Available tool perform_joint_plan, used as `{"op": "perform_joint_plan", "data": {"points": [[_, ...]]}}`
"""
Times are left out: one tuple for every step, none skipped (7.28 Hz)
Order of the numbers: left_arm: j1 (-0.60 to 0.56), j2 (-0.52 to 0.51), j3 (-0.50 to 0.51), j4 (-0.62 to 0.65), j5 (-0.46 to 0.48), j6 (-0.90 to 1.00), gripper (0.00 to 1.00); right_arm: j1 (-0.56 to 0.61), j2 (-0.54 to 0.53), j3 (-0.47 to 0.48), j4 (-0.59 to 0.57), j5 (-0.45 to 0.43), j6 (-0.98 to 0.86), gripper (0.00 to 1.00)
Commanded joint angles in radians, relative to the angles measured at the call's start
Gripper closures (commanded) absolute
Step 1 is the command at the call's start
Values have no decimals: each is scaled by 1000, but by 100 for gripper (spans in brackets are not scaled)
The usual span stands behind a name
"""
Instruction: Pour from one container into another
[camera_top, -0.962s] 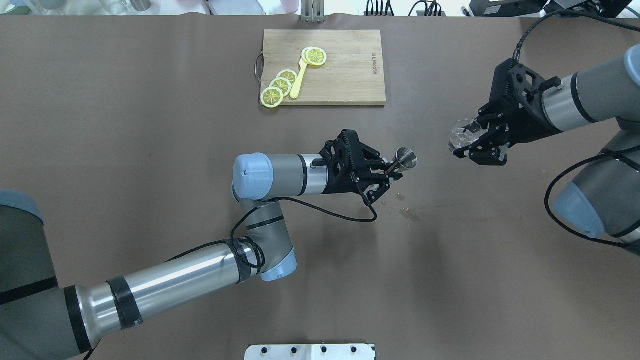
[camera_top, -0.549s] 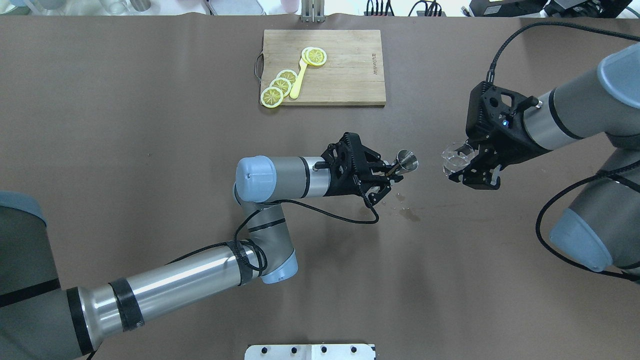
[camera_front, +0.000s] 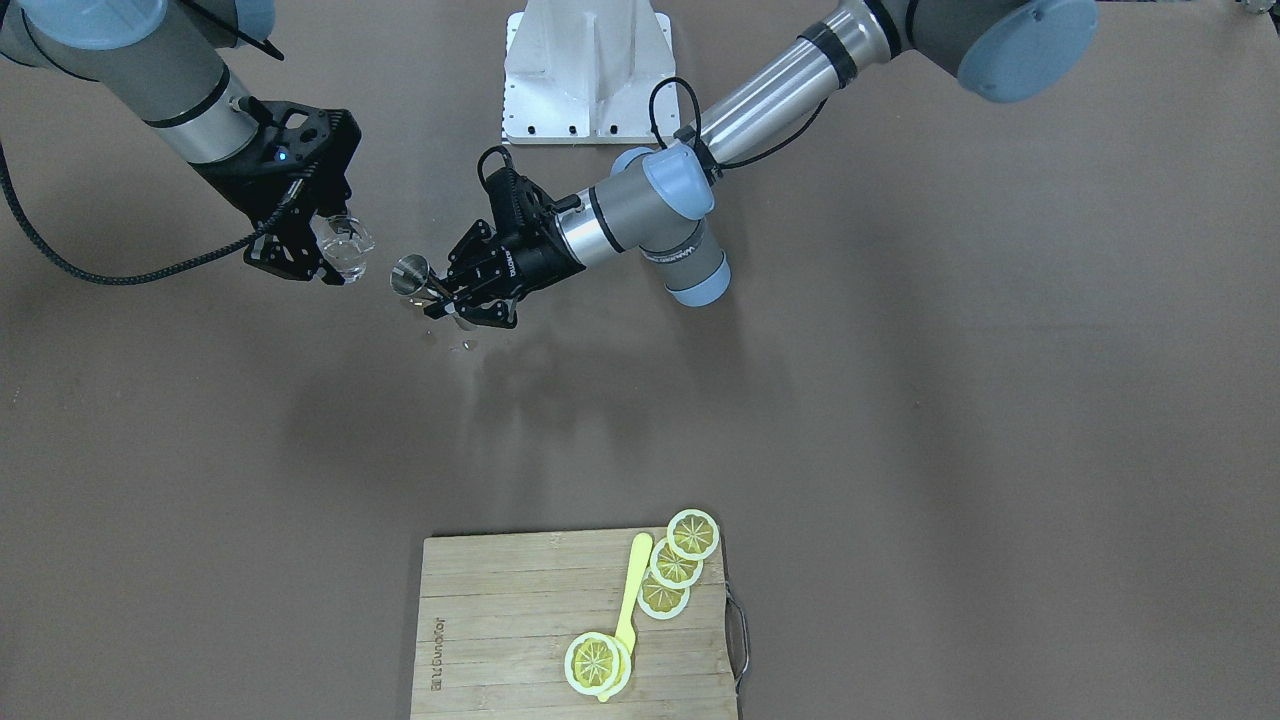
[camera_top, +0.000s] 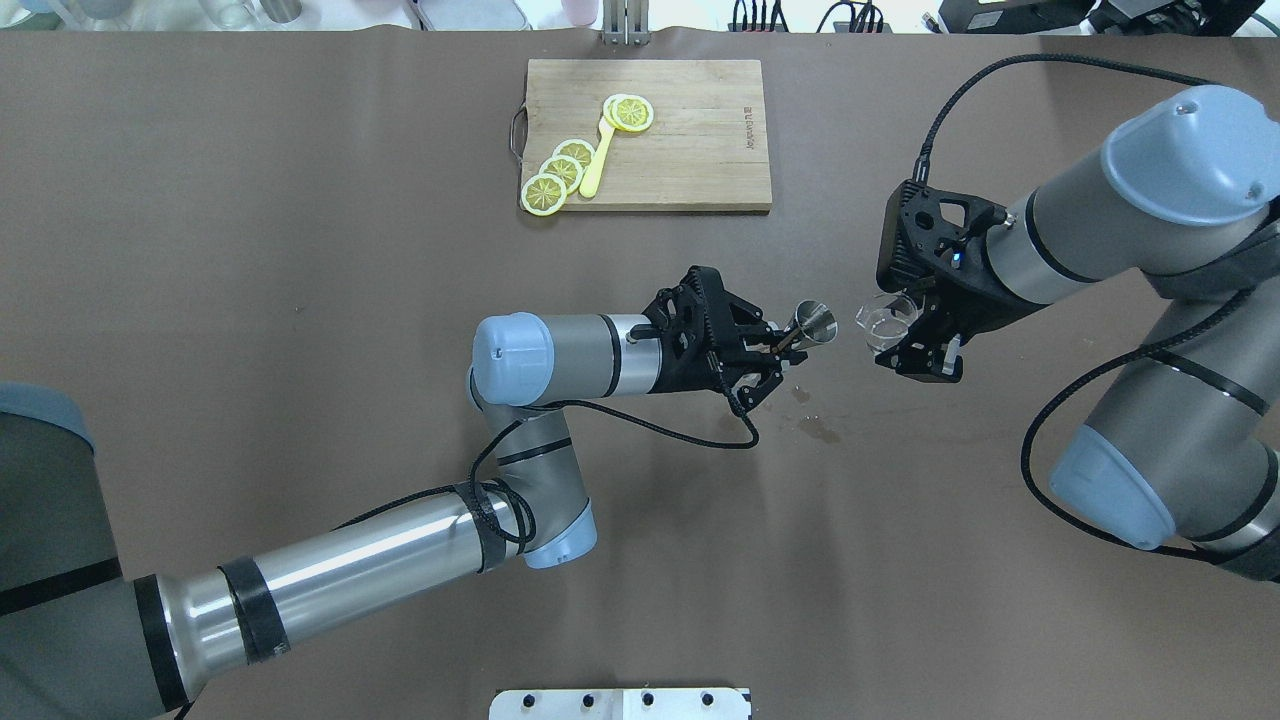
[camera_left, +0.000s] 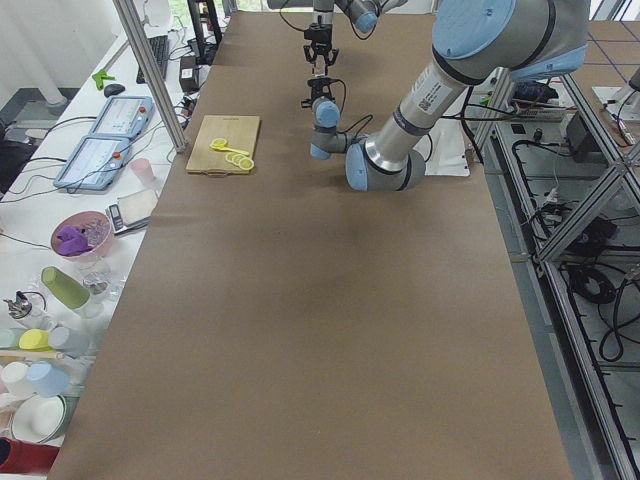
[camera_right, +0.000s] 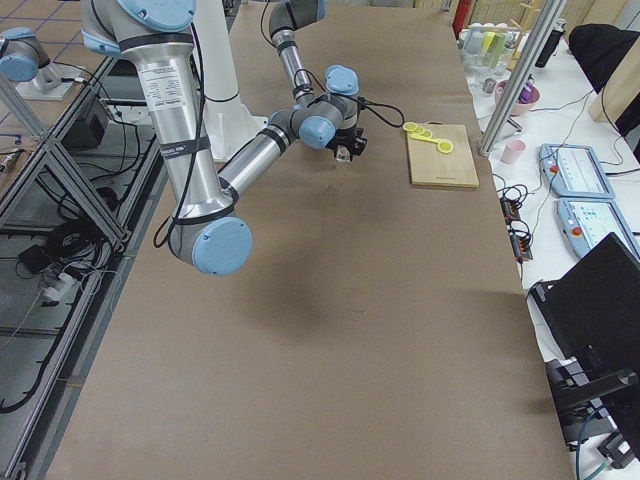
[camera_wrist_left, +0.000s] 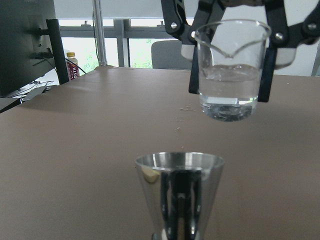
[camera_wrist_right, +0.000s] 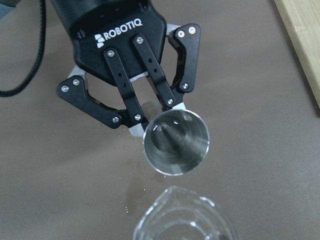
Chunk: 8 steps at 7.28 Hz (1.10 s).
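My left gripper (camera_top: 783, 341) is shut on the waist of the small steel jigger (camera_top: 816, 322), which is held above the table and tilted, its open cone facing the glass. In the right wrist view I look into the jigger's (camera_wrist_right: 176, 142) mouth, with the left gripper (camera_wrist_right: 145, 120) behind it. My right gripper (camera_top: 897, 332) is shut on the small clear glass (camera_top: 884, 318), upright with a little clear liquid in it. In the left wrist view the glass (camera_wrist_left: 232, 70) hangs just beyond and above the jigger's (camera_wrist_left: 179, 195) rim. A small gap separates them.
A wooden cutting board (camera_top: 690, 150) with lemon slices (camera_top: 560, 170) and a yellow spoon (camera_top: 597, 160) lies at the far middle of the table. Wet spots (camera_top: 818, 428) mark the brown table below the jigger. The robot's white base (camera_front: 585, 75) stands behind the arms.
My right arm has swung left with the glass, closing most of the distance to the jigger. The left arm and the jigger have barely moved.
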<state>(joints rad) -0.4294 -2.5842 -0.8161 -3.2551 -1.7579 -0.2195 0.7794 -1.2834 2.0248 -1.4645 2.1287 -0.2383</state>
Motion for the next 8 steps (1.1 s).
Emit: {"op": "perform_joint_plan", "data": {"points": [[0,-1,0,0,0,0,100,-9,48,-12,-92,-41,-15,100],[0,-1,0,0,0,0,100,-18,67,-12,-141,-58,-15,100],[0,-1,0,0,0,0,100,-41,81,-12,-169,-85,-16,100],[0,-1,-1,0,0,0,100,-54,87,-12,-193,-98,-25,100],[0,-1,-2,0,0,0,100,-54,91,-12,-212,-99,-50,100],[0,1,-2,0,0,0,100,-52,113,-12,-264,-101,-77,100],[1,1,-2,0,-2,0,100,-51,136,-12,-307,-113,-107,100],[1,-1,-2,0,-2,0,100,-51,148,-12,-330,-119,-118,100]]}}
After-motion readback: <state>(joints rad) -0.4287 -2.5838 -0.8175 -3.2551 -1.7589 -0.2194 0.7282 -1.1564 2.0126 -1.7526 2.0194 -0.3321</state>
